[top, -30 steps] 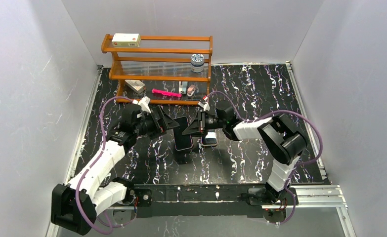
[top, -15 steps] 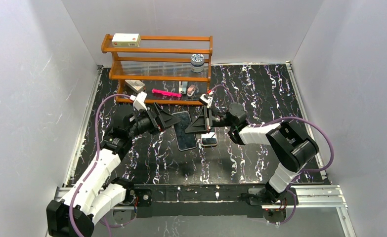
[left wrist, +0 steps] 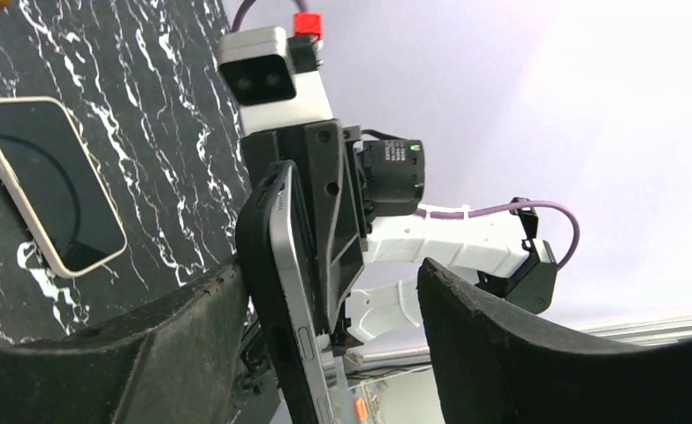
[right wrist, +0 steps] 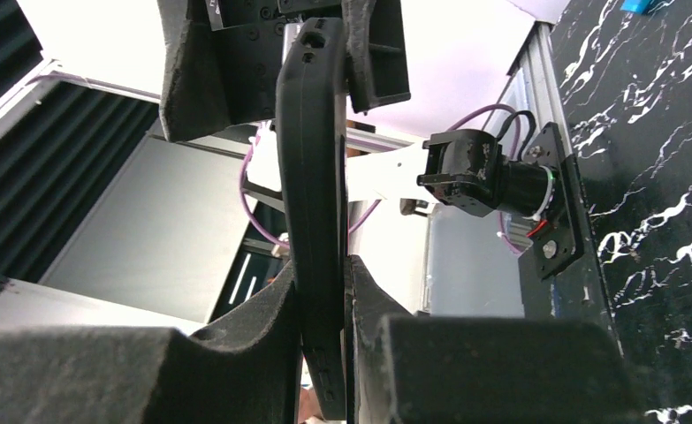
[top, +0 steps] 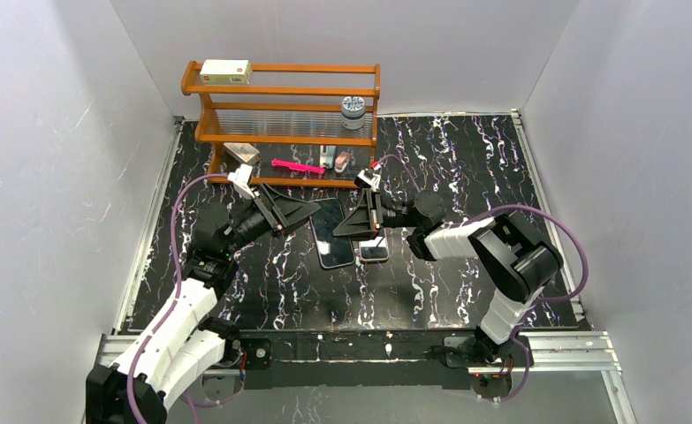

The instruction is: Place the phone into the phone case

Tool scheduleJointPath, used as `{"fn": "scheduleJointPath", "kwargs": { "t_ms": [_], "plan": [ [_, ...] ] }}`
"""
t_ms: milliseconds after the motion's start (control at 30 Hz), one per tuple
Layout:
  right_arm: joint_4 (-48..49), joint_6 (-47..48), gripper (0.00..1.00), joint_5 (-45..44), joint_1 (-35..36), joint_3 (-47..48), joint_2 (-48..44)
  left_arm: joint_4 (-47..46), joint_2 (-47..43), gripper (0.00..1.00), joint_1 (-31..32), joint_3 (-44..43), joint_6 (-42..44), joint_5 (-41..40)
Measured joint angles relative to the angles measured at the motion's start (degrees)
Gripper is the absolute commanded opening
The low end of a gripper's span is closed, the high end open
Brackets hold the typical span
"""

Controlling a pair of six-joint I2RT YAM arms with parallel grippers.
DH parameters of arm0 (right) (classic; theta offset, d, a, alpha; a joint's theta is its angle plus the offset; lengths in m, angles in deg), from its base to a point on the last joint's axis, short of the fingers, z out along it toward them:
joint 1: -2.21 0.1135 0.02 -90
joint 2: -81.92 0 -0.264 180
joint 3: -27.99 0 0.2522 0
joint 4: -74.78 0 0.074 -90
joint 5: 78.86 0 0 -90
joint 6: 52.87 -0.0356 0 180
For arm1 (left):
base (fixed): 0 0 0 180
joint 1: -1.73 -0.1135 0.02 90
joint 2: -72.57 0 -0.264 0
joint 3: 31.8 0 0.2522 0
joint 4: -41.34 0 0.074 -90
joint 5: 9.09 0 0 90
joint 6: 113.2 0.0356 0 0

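The phone (left wrist: 291,291), with a dark screen and a silvery edge, lies against the black phone case (left wrist: 255,265) and is seen edge-on in the left wrist view. In the top view the pair (top: 334,232) is held tilted above the table between both grippers. My right gripper (right wrist: 323,269) is shut on the phone case (right wrist: 311,177) and grips its edge; it also shows in the top view (top: 358,221). My left gripper (left wrist: 329,274) is open, its jaws wide on either side of the pair, and the case back touches one finger (left wrist: 174,344). The left gripper also shows in the top view (top: 303,215).
A second phone with a pinkish-gold rim (top: 375,251) lies flat on the black marbled table (top: 466,168) just under the right gripper; it also shows in the left wrist view (left wrist: 49,196). A wooden rack (top: 280,106) with small items stands at the back. White walls enclose the table.
Both arms rose over the last second. The phone and case shifted slightly right and tilted. The right wrist swung round. Little moved in the last half second.
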Motion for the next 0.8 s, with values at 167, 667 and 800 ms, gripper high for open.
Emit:
{"fn": "scheduleJointPath", "kwargs": {
  "t_ms": [167, 667, 800],
  "plan": [
    [2.05, -3.02, 0.12, -0.24, 0.13, 0.00, 1.62, -3.02, 0.13, 0.38, -0.22, 1.97, -2.27, -0.20],
    [3.67, -4.35, 0.44, -0.28, 1.18, 0.09, 3.61, -1.18, -0.90, 0.00, -0.35, 3.80, -0.20, -2.91],
    [3.04, -2.56, 0.30, -0.46, 1.60, 0.17, 3.72, 6.25, -1.18, 0.00, -0.24, 0.55, 3.91, -3.91]
  ]
}}
